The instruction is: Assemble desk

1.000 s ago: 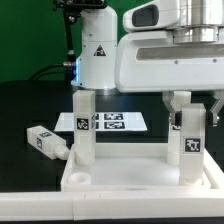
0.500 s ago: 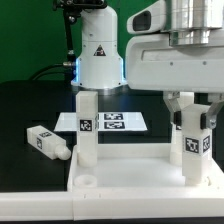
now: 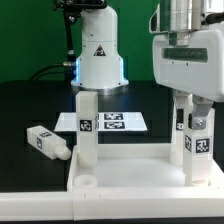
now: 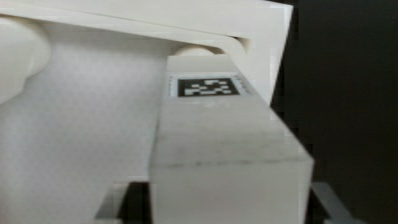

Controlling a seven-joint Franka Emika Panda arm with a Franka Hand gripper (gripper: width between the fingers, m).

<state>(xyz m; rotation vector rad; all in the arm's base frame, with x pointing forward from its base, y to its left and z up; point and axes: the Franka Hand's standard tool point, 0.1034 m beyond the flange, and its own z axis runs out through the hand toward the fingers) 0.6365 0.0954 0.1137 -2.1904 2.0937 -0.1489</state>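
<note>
Exterior view: the end effector point(image 3: 196, 118) hangs down from the upper right of the frame, its fingers straddling the top of one upright desk leg point(image 3: 197, 152). No gap shows between fingers and leg. In the wrist view the same leg fills the space between them, its tag point(image 4: 210, 87) facing the camera, so I judge the end effector clenched on this leg rather than released.

The leg lies directly beneath the end effector. Its long axis is vertical and in line with the wrist, and its foot reaches the corner of the desk panel point(image 3: 130, 172) at the lower right of the frame. The panel's rim hides the foot, so I cannot tell whether it is fully seated in the corner hole.

That vertical line is what the next move depends on. Pressing or twisting the leg home would likely need it kept plumb over the hole, since a tilt could bind it.

A second leg point(image 3: 86, 130) stands upright at the panel's left corner, well apart from the held one. Left of it, a third leg point(image 3: 47, 142) lies on its side on the black tabletop point(image 3: 25, 105), off the panel. The marker board point(image 3: 125, 122) lies flat behind the panel, at mid-frame.
</note>
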